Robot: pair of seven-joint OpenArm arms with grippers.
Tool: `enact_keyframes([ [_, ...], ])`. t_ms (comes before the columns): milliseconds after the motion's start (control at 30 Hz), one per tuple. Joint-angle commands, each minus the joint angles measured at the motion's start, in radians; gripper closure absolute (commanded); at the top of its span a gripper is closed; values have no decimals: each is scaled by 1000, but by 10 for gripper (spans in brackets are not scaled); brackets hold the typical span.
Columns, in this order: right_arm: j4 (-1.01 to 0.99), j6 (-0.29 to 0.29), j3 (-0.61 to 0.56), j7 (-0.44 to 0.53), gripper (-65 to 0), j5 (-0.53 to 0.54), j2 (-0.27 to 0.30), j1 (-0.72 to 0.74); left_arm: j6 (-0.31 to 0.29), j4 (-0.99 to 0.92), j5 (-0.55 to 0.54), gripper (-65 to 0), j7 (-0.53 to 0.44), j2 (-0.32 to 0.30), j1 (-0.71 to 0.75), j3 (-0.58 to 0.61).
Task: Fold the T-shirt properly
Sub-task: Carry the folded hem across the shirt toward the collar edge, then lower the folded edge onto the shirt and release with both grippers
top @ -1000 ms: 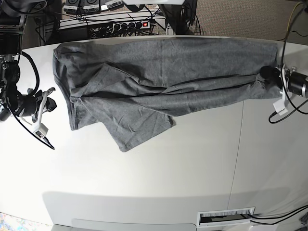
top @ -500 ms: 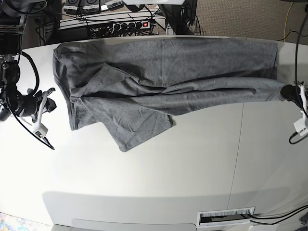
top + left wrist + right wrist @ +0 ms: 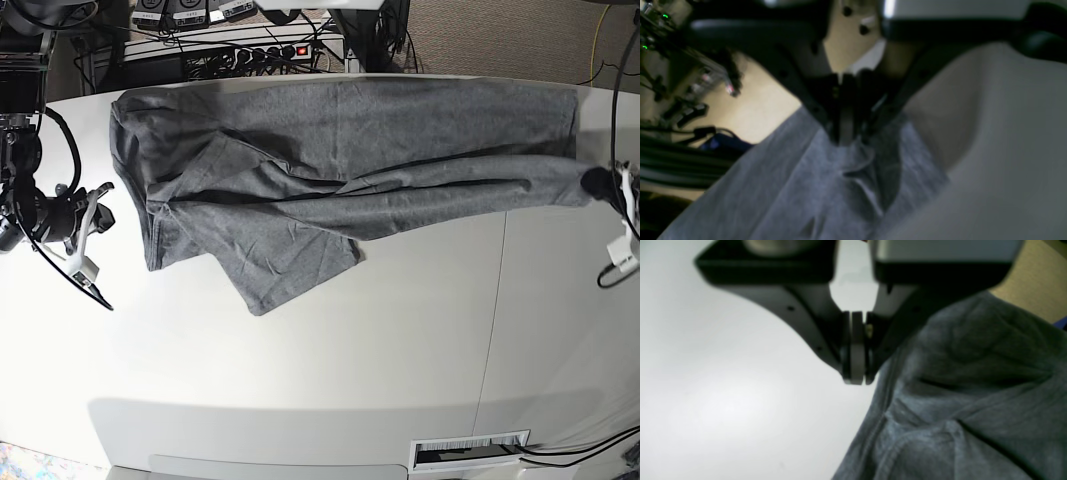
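Base view, far left: my right gripper (image 3: pixel 100 215) hangs over bare white table (image 3: pixel 300 380), just beside the T-shirt (image 3: pixel 330 160) and clear of its left edge.
Right claw state: jaws pressed together with nothing between them; in the right wrist view my right claw tip (image 3: pixel 856 378) sits above the tabletop, the cloth (image 3: pixel 960 400) lying next to it.
Garment position: the T-shirt is spread lengthwise along the back half of the table, from near the left end to the right rim.
Garment shape: a long band of cloth, one loose flap (image 3: pixel 285 265) jutting toward the front, deep creases running along its length.
Material: soft heather-grey knit, matte, no print, with a stitched seam showing in the right wrist view.
Far right: my left gripper (image 3: pixel 600 184) is at the table's right rim, pinching the narrow bunched end of the shirt.
Left claw state: jaws clamped narrow on a gathered fold of grey fabric; in the left wrist view the cloth fans out from my claw tip (image 3: pixel 845 140), though that picture is blurred.
Surface: smooth white tabletop, rounded corners, a seam line (image 3: pixel 495 300) crossing it right of centre.
Room: power strip (image 3: pixel 265 52) and tangled cables behind the table, brown carpet (image 3: pixel 500 40) beyond.
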Motion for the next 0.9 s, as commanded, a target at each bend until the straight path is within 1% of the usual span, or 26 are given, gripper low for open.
enact_keyframes([
  [0, 11, 1, 12, 15, 0, 8, 21, 20, -4, 8, -17, 0, 0, -18, -4, -13],
  [233, 11, 1, 12, 19, 0, -19, -21, 6, -4, 9, -17, 0, 0, 96, 4, -13],
  [333, 11, 1, 12, 24, 0, -28, -24, -14, -4, 8, -17, 0, 0, 136, 13, -13],
  [400, 11, 1, 12, 23, 0, -28, -23, -17, -4, 8, -17, 0, 0, 151, 22, -13],
  [500, 11, 1, 12, 38, 0, -48, -21, -16, -4, 8, -17, 0, 0, 150, 40, -13],
  [667, 11, 1, 12, 61, 0, -72, -21, -16, -4, 8, -17, 0, 0, 125, 56, -14],
  [767, 11, 1, 12, 62, 0, -72, -21, -16, -4, 8, -17, 0, 0, 96, 56, -14],
  [867, 11, 1, 12, 65, 0, -72, -21, -16, -4, 8, -17, 0, 0, 51, 45, -14],
])
